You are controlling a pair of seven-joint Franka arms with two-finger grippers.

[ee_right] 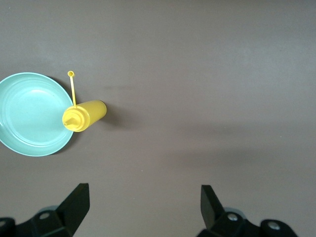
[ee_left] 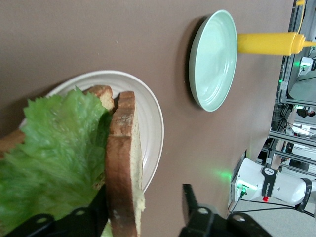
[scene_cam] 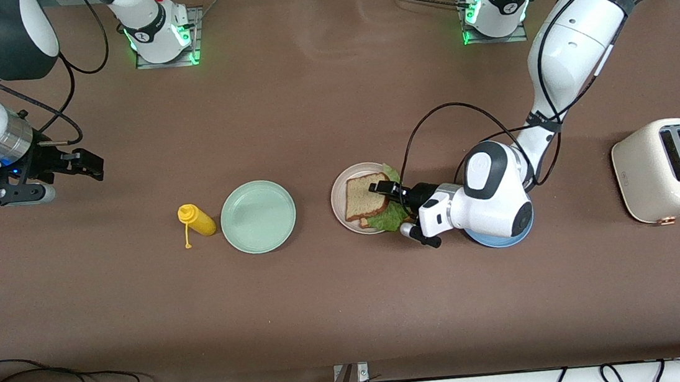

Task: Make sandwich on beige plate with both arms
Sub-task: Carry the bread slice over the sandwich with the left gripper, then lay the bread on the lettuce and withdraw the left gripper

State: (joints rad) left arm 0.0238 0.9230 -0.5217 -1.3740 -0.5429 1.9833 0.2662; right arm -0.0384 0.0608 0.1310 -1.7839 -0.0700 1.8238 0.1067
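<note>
Front view: left gripper over beige plate, jaws parted around top bread slice, lettuce beneath. I'd lift straight up, avoid dragging slice. Right gripper spread wide, waiting well apart from plate, toward right arm's desk end.

Desk: matt brown covering, faintly rippled near the arm bases. Beige plate: smooth, softly glossy glaze. Mint-green plate: smooth, satin sheen. Bread slice: porous, rough crumb, darker dry crust. Lettuce leaf: ruffled, veined, matt. Yellow squeeze bottle: smooth plastic. Toaster: cream casing, low gloss. Left arm: glossy white shell.
</note>
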